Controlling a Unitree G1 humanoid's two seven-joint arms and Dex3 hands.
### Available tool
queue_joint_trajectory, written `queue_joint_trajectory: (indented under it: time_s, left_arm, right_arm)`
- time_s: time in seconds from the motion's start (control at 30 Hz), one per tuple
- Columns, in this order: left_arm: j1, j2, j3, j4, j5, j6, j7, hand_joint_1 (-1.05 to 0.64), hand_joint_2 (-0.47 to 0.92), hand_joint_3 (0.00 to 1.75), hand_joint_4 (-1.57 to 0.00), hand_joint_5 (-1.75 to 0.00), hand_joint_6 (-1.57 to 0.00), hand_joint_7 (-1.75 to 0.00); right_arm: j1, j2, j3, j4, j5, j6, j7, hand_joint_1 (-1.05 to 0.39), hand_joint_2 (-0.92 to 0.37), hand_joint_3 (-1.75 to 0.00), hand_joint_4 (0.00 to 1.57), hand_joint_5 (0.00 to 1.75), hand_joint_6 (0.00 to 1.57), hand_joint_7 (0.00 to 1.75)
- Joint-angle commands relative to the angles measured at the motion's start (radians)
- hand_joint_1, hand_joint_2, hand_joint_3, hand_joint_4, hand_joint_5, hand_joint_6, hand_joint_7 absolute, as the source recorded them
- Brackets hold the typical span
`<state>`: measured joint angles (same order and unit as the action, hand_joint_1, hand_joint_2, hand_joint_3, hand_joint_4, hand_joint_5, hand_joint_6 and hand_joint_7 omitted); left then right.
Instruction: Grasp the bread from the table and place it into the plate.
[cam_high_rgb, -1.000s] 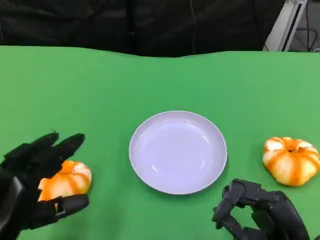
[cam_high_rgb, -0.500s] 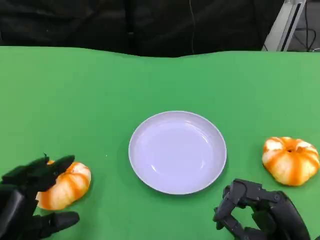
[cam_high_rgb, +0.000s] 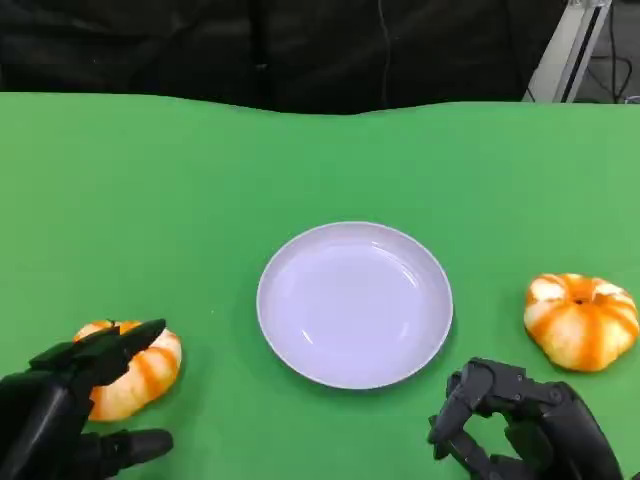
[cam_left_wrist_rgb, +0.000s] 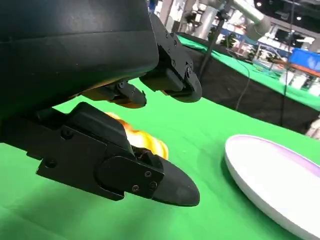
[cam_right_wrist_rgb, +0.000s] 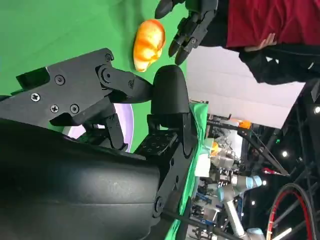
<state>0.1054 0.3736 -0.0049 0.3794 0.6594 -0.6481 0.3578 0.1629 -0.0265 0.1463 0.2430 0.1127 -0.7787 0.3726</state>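
Left hand (cam_high_rgb: 70, 415) is hovering at the orange-and-white striped bread roll (cam_high_rgb: 135, 367) lying on the green table (cam_high_rgb: 200, 180), near the table's front left, well apart from the round white plate (cam_high_rgb: 355, 303). Fingers are spread around the roll: upper fingers (cam_high_rgb: 120, 345) are reaching over its top, the thumb sits low on the near side. The left wrist view shows the roll (cam_left_wrist_rgb: 142, 140) between the fingers with visible gaps, so it's not gripped; the hand is holding nothing.

Right hand (cam_high_rgb: 520, 420) is idling at the front right, fingers curled in on nothing. A second orange-and-white striped roll (cam_high_rgb: 582, 320) is lying just beyond it, to the right of the plate.

Judging the step as pre-grasp closure on the left roll. To do it well:
- centre the roll between thumb and fingers before closing, since the hand looks offset toward the near side
- get the thumb lower, under the roll's widest part, so it isn't squeezed out forward
- close gently; the roll looks soft and rounded, so it's probably slippery under a top-only pinch
- lift straight up before travelling right, clearing the plate rim (cam_high_rgb: 268, 330)
- release over the plate's middle, low

Risk: closing now may nudge the roll away along the cloth.
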Motion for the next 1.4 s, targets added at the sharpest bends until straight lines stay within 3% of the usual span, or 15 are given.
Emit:
queue_joint_trajectory:
  time_s: [0.03,0.27,0.63,1.4]
  left_arm:
    - [-0.029,0.025,-0.017,0.016,-0.008,0.026,0.011,-0.84,0.92,0.03,-0.53,-0.01,-0.52,-0.01]
    - [-0.046,0.037,-0.039,0.025,-0.009,0.038,0.018,-0.83,0.92,0.04,-0.53,-0.01,-0.53,-0.01]
    - [-0.187,0.091,-0.100,0.241,0.025,0.067,0.093,-0.83,0.92,0.03,-0.55,-0.01,-0.56,-0.01]
    - [-0.245,0.110,-0.172,0.361,0.012,0.066,0.129,-0.84,0.92,0.06,-0.56,-0.01,-0.56,0.00]
  right_arm:
    - [-0.002,-0.014,-0.008,-0.013,0.000,0.003,-0.006,-0.16,-0.77,-0.67,0.75,1.58,0.77,1.26]
    - [-0.004,-0.012,-0.007,-0.013,0.000,0.005,-0.008,-0.15,-0.77,-0.67,0.75,1.58,0.77,1.26]
    - [0.001,-0.010,-0.007,-0.016,-0.005,0.005,-0.013,-0.16,-0.76,-0.68,0.76,1.58,0.78,1.26]
    - [0.008,-0.010,-0.010,-0.039,-0.009,0.026,-0.018,-0.15,-0.76,-0.69,0.75,1.57,0.78,1.26]
